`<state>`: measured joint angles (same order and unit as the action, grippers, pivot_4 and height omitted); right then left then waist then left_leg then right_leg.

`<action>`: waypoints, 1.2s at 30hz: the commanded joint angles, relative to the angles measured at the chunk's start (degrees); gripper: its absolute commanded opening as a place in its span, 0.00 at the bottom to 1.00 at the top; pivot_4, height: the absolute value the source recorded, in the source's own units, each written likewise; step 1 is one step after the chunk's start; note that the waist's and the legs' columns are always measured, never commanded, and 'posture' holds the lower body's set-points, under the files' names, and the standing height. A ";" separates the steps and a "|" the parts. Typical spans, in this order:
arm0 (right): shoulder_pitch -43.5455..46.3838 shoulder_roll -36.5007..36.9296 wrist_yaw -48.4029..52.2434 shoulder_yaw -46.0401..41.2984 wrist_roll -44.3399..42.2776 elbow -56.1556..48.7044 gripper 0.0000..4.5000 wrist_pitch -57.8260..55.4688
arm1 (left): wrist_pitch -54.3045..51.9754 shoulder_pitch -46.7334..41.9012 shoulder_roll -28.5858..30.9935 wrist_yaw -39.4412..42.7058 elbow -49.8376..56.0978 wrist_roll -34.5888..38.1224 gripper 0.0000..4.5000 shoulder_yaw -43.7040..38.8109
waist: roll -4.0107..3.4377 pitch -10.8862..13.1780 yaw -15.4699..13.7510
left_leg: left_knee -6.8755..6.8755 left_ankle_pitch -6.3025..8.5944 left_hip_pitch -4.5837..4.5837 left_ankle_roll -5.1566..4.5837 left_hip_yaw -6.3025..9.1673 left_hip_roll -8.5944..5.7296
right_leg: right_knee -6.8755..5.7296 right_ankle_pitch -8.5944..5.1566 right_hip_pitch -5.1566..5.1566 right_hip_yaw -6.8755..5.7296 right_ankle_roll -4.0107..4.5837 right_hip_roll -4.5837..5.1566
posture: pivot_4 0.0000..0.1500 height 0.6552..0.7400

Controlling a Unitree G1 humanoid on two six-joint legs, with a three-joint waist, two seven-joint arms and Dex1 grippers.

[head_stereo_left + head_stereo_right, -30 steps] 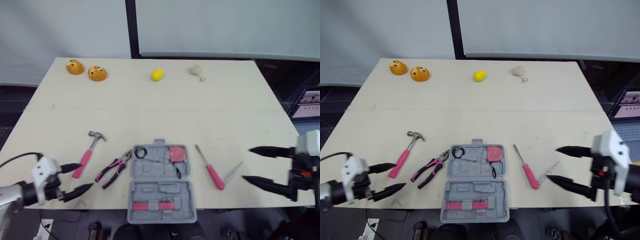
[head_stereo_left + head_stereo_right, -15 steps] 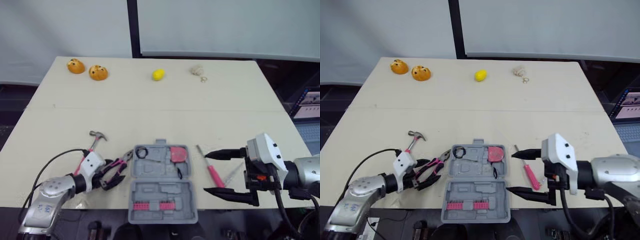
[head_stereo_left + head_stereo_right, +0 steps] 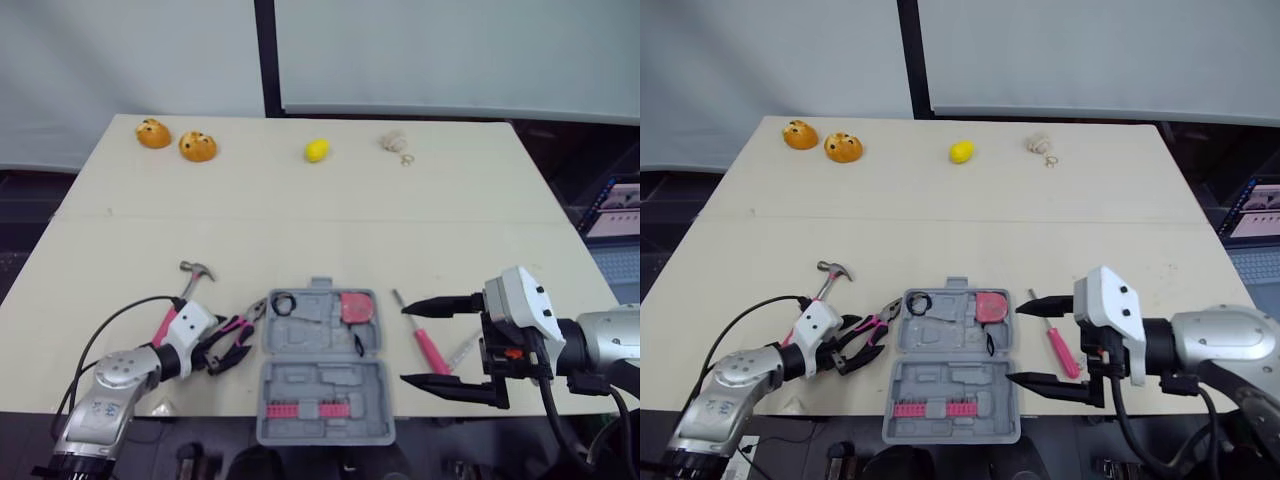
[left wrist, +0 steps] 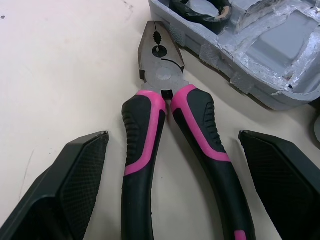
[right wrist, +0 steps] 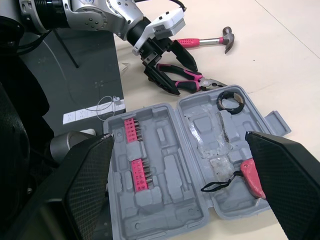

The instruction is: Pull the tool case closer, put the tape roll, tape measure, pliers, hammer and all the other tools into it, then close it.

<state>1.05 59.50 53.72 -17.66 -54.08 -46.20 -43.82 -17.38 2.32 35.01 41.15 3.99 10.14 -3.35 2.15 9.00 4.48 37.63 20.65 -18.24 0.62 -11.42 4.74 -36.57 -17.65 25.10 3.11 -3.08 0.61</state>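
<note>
The open grey plastic tool case [image 3: 322, 375] sits at the lower centre of the head views, its near half reaching over the front edge of the beige table [image 3: 330, 230]. Inside it lie one black tape roll [image 3: 281, 303] and one pink tape measure [image 3: 354, 307].

Left of the case, the left gripper [image 4: 172, 140] is spread wide on either side of the handles of the single pair of pink-and-black pliers [image 4: 156, 80], its fingers clear of them. One pink-handled hammer [image 3: 180, 295] lies further left.

The right gripper [image 3: 404, 345] is also spread wide beside the case's right edge, by one pink-handled screwdriver [image 3: 430, 352].

A broad bare band of table fills the middle. Along the far edge stand two orange round objects [image 3: 153, 133], one yellow one [image 3: 316, 150] and one small pale lump [image 3: 395, 141].
</note>
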 commanded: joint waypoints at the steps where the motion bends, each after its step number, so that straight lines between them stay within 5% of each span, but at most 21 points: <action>1: -0.61 0.04 -0.01 -1.42 -0.27 -0.04 0.99 0.89 | 1.05 -0.76 -1.04 -0.14 -1.89 0.03 1.00 0.40 | -0.01 0.00 -0.05 | 0.01 0.00 0.01 0.00 0.00 0.00 | -0.02 0.00 0.00 0.00 0.00 0.00 | 1.00 1.00; 16: -2.64 -0.68 -1.21 -2.89 -0.92 -0.34 0.99 1.09 | 0.84 -0.90 -2.79 -1.28 -2.66 -0.47 1.00 0.79 | -0.02 -0.02 -1.00 | 0.17 0.01 0.03 -0.02 0.03 -0.01 | -0.16 0.00 -0.06 0.00 0.00 0.02 | 1.00 1.00; 21: -2.28 -0.63 -1.46 -3.12 -1.71 -0.22 1.00 0.94 | 0.68 -0.95 -2.71 -1.08 -2.58 0.50 0.59 -0.23 | -0.02 -0.02 -1.22 | 0.17 0.01 0.03 -0.03 0.03 0.00 | -0.16 0.00 -0.06 0.00 0.00 0.02 | 1.00 1.00; 36: -1.87 0.20 -0.22 -4.11 -1.98 0.64 1.00 0.98 | 0.74 -1.61 1.10 0.46 0.34 2.63 0.58 -4.63 | 0.00 0.00 -1.20 | 0.17 0.02 -0.01 -0.03 0.03 0.02 | -0.16 -0.01 -0.01 -0.01 0.01 0.00 | 1.00 1.00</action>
<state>-1.33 59.13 52.80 -20.20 -55.25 -45.29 -43.77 -17.95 0.86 35.14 40.54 1.49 11.73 -6.44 2.15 9.00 3.29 37.79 20.67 -18.26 0.59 -11.40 4.76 -36.72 -17.66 25.09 3.10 -3.07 0.62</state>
